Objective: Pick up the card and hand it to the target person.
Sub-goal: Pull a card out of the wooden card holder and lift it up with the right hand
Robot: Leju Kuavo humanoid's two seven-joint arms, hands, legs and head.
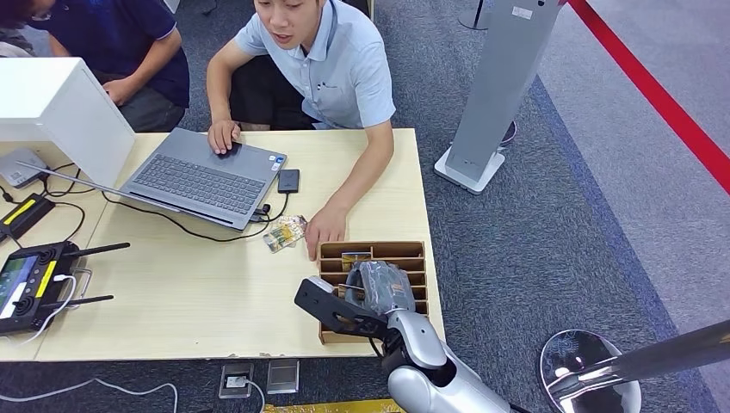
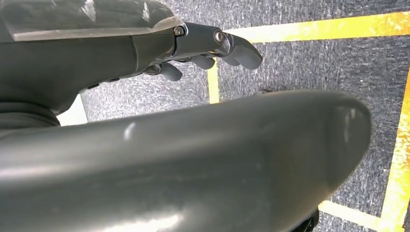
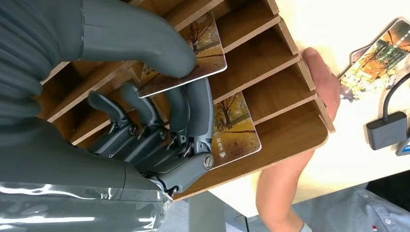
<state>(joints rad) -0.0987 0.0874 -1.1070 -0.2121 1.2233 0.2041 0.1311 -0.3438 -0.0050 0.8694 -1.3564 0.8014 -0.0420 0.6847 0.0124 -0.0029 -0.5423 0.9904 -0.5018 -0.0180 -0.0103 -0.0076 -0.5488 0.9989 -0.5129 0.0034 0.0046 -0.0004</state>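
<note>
My right hand (image 1: 379,288) is down inside the wooden slotted box (image 1: 413,251) at the table's near right corner. In the right wrist view the thumb presses on top of an autumn-tree card (image 3: 205,50) with the fingers (image 3: 193,111) under it, so the card is pinched, tilted up out of its slot. A second card (image 3: 237,125) lies in a neighbouring slot. The person in a light blue shirt (image 1: 340,73) sits across the table, one hand (image 1: 325,231) resting against the box's far side. My left hand (image 2: 212,48) hangs over the floor, fingers loosely apart and holding nothing.
Loose cards (image 1: 284,234) lie on the table beside the person's hand. A laptop (image 1: 202,176), a small black device (image 1: 288,180), cables and a remote controller (image 1: 30,284) fill the left. A second person (image 1: 129,43) sits at the far left. A grey stand (image 1: 495,95) rises right of the table.
</note>
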